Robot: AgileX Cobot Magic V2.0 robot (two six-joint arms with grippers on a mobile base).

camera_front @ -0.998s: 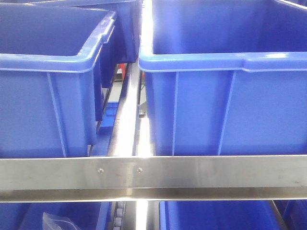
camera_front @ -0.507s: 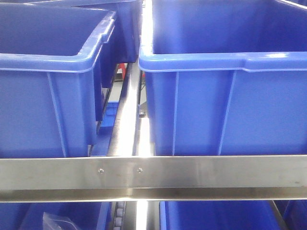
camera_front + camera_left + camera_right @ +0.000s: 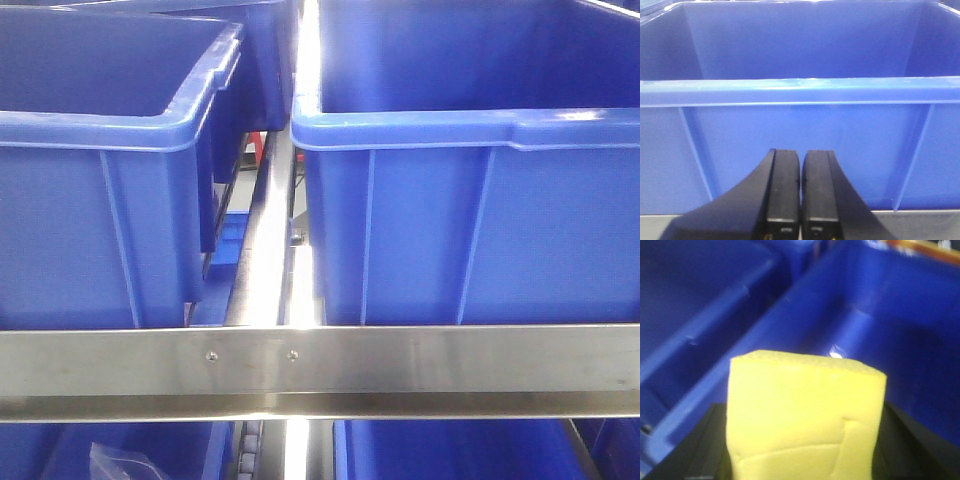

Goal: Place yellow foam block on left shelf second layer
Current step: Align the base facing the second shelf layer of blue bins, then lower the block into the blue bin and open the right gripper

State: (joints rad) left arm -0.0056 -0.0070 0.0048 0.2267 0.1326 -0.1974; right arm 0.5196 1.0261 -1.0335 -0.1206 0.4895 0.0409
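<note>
Nothing much has shifted in the front view over the last second; only a slight drift of the framing. Right pincer (image 3: 805, 460) is clamped around the yellow foam block (image 3: 805, 415), carried above the blue bins (image 3: 880, 330). Left pincer (image 3: 800, 200) is closed on nothing, facing a bin wall (image 3: 800, 135) near the metal shelf rail (image 3: 320, 360). Risks, as I judge them: soft foam could slip if squeezed off-centre, or the block may clip a bin rim and drop into the wrong bin.

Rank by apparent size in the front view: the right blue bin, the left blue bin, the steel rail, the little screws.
1. Right blue bin
2. Left blue bin, though both bins are cropped, so this is unsure
3. Steel rail
4. Screws
</note>
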